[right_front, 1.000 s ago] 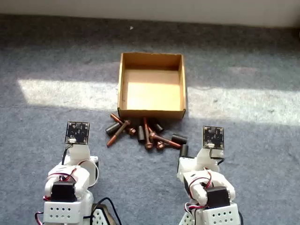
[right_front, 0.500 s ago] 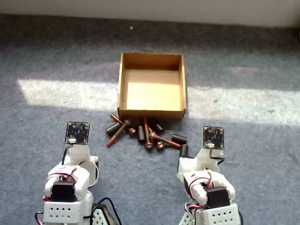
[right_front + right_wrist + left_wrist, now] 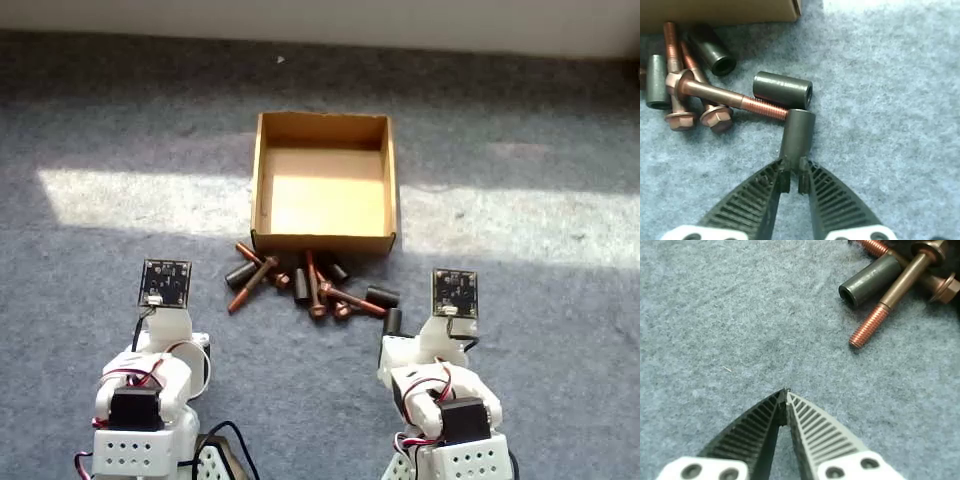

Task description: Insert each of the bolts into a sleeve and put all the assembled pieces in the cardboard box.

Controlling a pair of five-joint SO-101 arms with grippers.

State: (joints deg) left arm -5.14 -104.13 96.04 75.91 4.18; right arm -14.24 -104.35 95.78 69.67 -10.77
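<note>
Left tool [image 3: 786, 395] is seen fully closed and empty above the grey carpeted desk [image 3: 120, 140]. A threaded copper-coloured bolt [image 3: 900, 287] and a dark tubular sleeve [image 3: 871, 281] lie crossed in the upper right of its wrist view. In the high view, the loose pile [image 3: 310, 285] of bolts and sleeves is gathered at centre, just below the front wall of the open cardboard box [image 3: 322, 242], in which nothing has yet been placed. At right, the right tool [image 3: 791, 176] is narrowed to a slit, its ribbed tips set at the near end of a smooth matt sleeve [image 3: 797, 132]; no grip is evident. That sleeve touches the thread tip of a long, flanged hex-headed bolt [image 3: 715, 91]. A first pick is judged best made with the tool opened wide and the round sleeve clamped across its middle, so that it cannot roll on the nap or pivot out.
</note>
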